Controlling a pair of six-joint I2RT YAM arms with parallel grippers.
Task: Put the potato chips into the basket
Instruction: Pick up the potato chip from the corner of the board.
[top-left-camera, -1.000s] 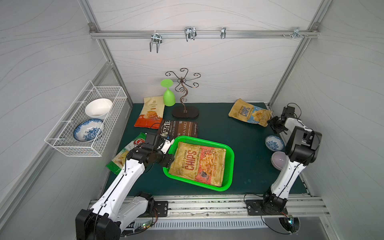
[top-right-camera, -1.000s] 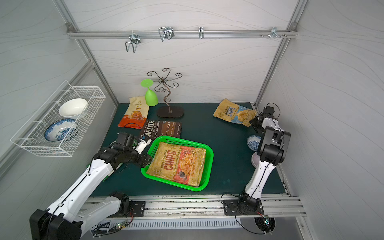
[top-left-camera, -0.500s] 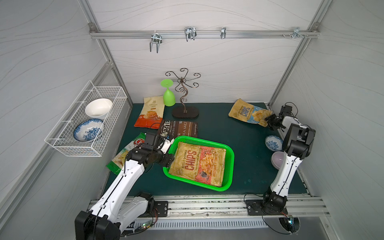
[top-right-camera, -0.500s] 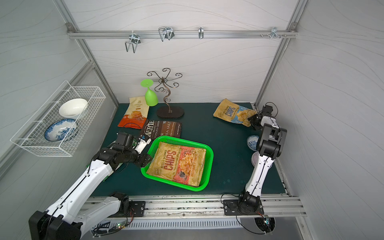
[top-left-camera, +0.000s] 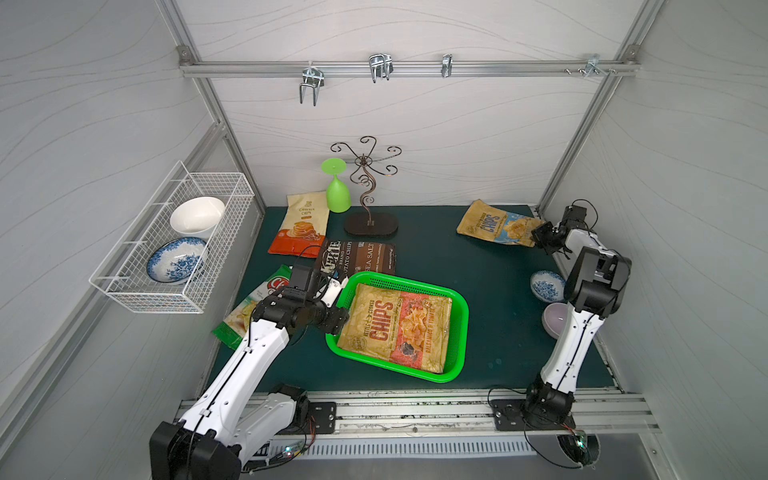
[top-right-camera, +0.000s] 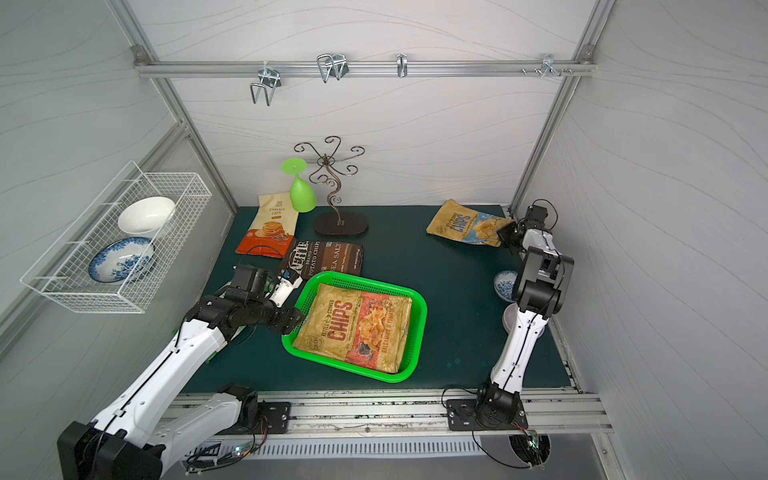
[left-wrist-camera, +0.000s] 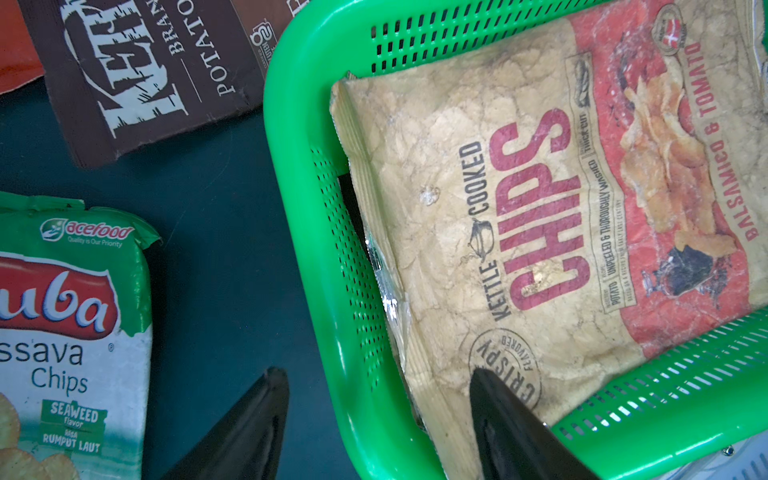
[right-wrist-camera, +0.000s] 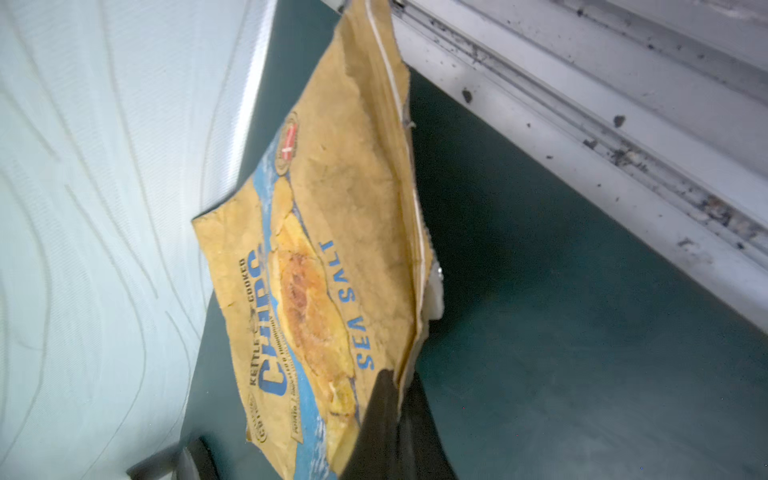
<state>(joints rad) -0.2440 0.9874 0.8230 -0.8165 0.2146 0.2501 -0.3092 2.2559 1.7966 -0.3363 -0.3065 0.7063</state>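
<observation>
The green basket lies mid-mat holding a tan-red CHIPS bag. My left gripper is open, straddling the basket's left wall: one finger over the mat, one over that bag. At the far right, my right gripper is shut on the edge of a tan-blue sea salt CHIPS bag. On the mat lie a brown Kettle bag, a cream-orange cassava bag and a white-green cassava bag.
A white wire rack with two bowls hangs on the left wall. A green goblet and a scrolled metal stand are at the back. A small blue-patterned bowl and a pale bowl sit by the right arm.
My right gripper reached the tan-blue bag's edge and closed on it. The left arm has not moved.
</observation>
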